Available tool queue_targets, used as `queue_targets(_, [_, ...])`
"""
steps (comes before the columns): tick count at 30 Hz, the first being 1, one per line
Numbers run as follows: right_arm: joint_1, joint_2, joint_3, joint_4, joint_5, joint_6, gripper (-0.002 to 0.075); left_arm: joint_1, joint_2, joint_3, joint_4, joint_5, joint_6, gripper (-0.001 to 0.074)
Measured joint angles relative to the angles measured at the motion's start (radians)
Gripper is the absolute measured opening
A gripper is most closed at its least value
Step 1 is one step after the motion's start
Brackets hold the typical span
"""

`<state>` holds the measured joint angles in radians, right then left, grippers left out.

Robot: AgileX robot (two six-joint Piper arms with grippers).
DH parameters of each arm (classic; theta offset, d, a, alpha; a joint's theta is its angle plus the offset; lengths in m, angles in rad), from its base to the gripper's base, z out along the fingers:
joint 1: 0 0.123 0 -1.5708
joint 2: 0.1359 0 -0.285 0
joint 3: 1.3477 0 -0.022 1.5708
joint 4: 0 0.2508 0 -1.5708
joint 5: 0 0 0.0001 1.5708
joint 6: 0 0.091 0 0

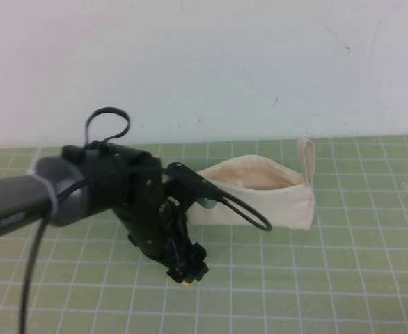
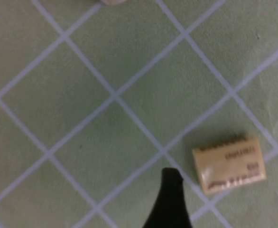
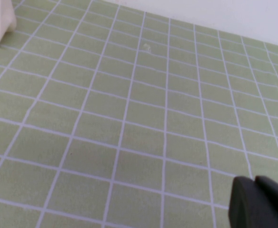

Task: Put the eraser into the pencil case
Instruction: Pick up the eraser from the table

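While left pincer (image 1: 186,273) hovers, opening unclear | eraser (image 2: 229,164) beside its tip | right pincer (image 3: 260,204) shut

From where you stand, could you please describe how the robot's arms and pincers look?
The left arm is grey and black, with looping black cables, ending in a black left pincer low over the mat. Of the right pincer, only a dark rounded tip shows in its wrist view.

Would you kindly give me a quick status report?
Left gripper low over mat by eraser, not gripping. Right gripper parked aside. Pencil case open, nothing blocking.
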<state>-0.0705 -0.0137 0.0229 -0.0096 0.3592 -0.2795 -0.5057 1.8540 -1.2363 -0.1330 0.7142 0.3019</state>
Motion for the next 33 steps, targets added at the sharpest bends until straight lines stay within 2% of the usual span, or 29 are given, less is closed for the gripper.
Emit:
queue_targets(7, [0.000,0.000,0.000,0.000,0.000,0.000,-0.0001,0.000,0.114,-0.093,-0.006,0.071,-0.022,0.0466])
queue_targets(12, [0.000,0.000,0.000,0.000,0.000,0.000,-0.0001,0.000,0.147,-0.099,-0.003,0.085,-0.067,0.0439])
queue_targets(18, [0.000,0.000,0.000,0.000,0.000,0.000,-0.0001,0.000,0.150,-0.104,-0.003,0.096,-0.101,0.0287])
queue_targets(21, [0.000,0.000,0.000,0.000,0.000,0.000,-0.0001,0.000,0.153,-0.123,-0.003,0.133,-0.108,0.0284])
queue_targets(25, [0.000,0.000,0.000,0.000,0.000,0.000,-0.0001,0.000,0.156,-0.206,-0.015,0.266,-0.113,0.0284])
queue_targets(29, [0.000,0.000,0.000,0.000,0.000,0.000,-0.0001,0.000,0.160,-0.348,-0.058,0.442,-0.087,0.0284])
queue_targets(33, [0.000,0.000,0.000,0.000,0.000,0.000,-0.0001,0.000,0.160,-0.527,-0.128,0.492,-0.076,0.0284])
